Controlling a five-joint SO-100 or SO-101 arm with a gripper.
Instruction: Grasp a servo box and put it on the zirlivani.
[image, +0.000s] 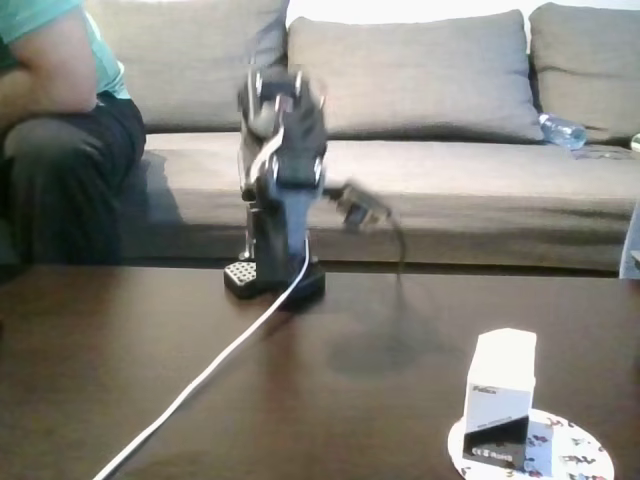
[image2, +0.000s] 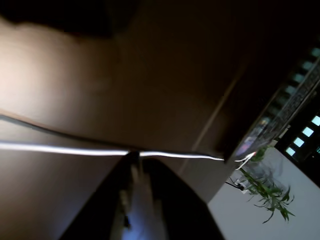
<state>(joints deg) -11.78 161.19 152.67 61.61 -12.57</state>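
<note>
In the fixed view, the small cardboard servo box (image: 503, 395), white on its upper half and black below with small printed text, stands upright on the flat round white zirlivani (image: 575, 452), a coaster-like disc with scattered dark and reddish speckles, at the lower right of the dark brown wooden tabletop (image: 120, 350). The box sits on the left part of the disc, whose right side lies bare. Well apart from them, toward the far edge of the tabletop, the dark robot arm (image: 283, 170) is folded up above its base (image: 272, 278) and looks blurred. Its hand (image2: 134, 200) appears in the wrist view as a dark, blurred shape at the bottom edge, and I cannot tell whether it is wide or narrow; nothing shows between its fingers. A white cable (image: 215, 365) runs from the base across the tabletop toward the lower left, and it crosses the wrist view as a bright line. Behind the tabletop stands a grey fabric sofa (image: 430, 90), with a person in a teal shirt (image: 60, 120) seated at its left end and a clear plastic bottle (image: 563, 131) lying at its right. A green leafy plant (image2: 265, 192) shows at the lower right of the wrist view.
</note>
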